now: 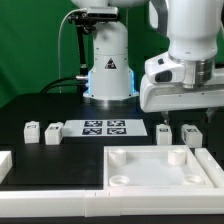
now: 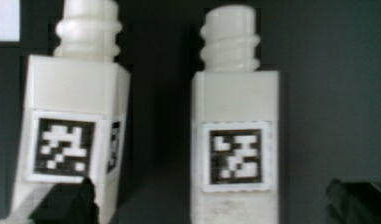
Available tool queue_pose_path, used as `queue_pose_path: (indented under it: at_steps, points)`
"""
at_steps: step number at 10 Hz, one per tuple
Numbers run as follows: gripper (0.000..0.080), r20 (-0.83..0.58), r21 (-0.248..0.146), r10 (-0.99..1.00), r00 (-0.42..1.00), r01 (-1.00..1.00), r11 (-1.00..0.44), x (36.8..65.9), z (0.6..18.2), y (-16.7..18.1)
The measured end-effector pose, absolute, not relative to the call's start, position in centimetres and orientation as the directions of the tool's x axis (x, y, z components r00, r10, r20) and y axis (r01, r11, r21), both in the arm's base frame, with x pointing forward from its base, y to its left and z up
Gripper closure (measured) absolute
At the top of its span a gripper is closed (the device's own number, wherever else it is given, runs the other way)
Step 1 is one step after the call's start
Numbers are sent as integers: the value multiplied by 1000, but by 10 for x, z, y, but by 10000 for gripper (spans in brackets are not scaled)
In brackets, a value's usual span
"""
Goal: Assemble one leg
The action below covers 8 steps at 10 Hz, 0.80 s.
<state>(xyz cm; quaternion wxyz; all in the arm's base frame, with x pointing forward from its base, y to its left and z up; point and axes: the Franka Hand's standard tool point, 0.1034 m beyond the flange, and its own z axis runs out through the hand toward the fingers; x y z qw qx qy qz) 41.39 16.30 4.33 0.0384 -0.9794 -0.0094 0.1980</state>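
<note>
Black table (image 1: 60, 160), green wall (image 1: 30, 40). My gripper (image 1: 183, 113) hangs open (holding nothing) above a leg (image 1: 163, 132) by the tabletop's (image 1: 140, 152) far edge. No leg is fixed in yet.

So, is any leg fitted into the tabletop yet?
No, the tabletop has empty corner holes, and all four legs sit on the table beyond it.
</note>
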Motion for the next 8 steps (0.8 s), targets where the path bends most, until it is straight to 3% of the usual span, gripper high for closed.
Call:
queue_pose_path:
  at_steps: [3, 6, 8]
  points:
    - [151, -638, -75, 63, 767, 19, -997, 407, 45, 175]
    - [151, -811, -72, 68, 581, 16, -997, 399, 31, 171]
    - [151, -791, -74, 66, 608, 11, -997, 405, 21, 172]
